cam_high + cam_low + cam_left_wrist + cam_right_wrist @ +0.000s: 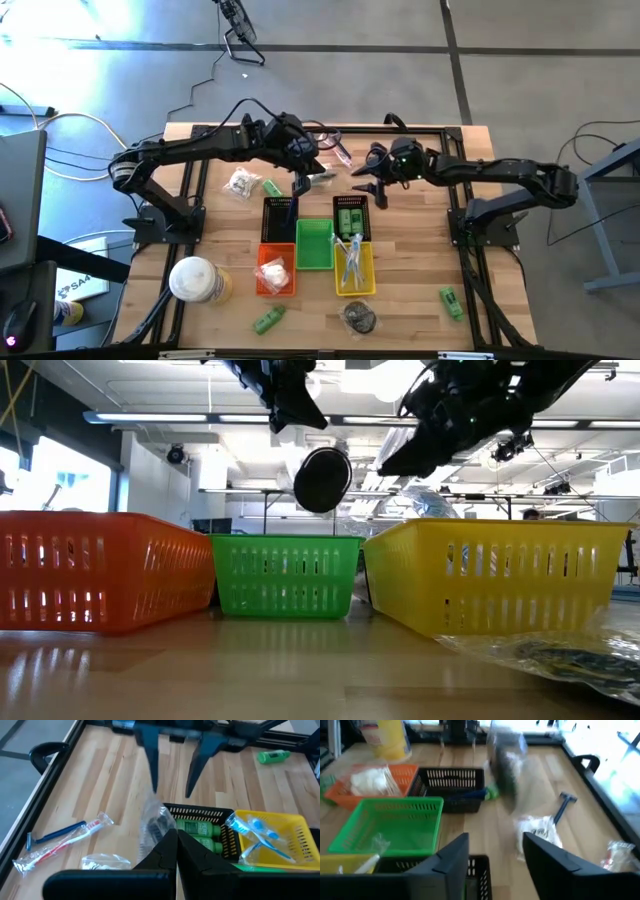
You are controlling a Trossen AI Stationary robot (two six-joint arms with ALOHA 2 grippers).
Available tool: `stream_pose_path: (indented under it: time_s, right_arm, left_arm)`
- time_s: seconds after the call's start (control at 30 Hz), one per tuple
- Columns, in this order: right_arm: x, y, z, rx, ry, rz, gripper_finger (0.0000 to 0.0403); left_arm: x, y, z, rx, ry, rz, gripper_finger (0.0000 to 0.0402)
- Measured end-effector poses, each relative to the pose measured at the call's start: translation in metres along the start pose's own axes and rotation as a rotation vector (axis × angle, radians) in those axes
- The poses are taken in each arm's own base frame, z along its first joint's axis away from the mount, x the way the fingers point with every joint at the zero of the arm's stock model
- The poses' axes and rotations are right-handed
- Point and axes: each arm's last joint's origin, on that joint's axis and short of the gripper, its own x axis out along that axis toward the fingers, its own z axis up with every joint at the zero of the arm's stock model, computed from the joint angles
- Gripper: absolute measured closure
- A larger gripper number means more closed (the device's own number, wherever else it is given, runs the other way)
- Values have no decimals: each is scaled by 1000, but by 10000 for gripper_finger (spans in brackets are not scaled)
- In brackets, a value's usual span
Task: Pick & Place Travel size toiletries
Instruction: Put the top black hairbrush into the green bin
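Obscured / unclear items

Clear-wrapped dark piece blurred in right wrist view; black basket partly hidden behind left gripper.

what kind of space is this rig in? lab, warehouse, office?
Most likely a robotics lab or workshop in an open industrial-style hall. The wooden table stands on a bare concrete floor with loose cables across it, and the low view shows exposed ceiling ducting with strip lighting beyond the baskets.
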Motion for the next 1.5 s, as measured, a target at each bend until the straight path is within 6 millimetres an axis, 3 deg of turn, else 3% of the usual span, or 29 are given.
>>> stream_pose_path:
  time_s: [0.13, 0.27, 0.7, 0.9, 1.33, 1.5]
  right_arm:
    - [15, -3, -8, 4, 24, 6, 162]
    - [34, -8, -16, 14, 3, 6, 141]
    - [68, -12, -20, 25, -207, 165, 168]
    - [71, -8, -19, 14, -225, 164, 211]
    - [70, -8, -17, 8, -237, 161, 354]
    - [70, -8, -17, 7, -237, 170, 377]
  left_arm:
    - [0, 0, 0, 1, -2, 0, 401]
    - [0, 0, 0, 2, -3, -1, 401]
    - [0, 0, 0, 3, -2, -3, 401]
    - [0, 0, 0, 3, -4, -3, 401]
    - [0, 0, 0, 3, -3, -2, 401]
    - [0, 0, 0, 3, -2, -1, 401]
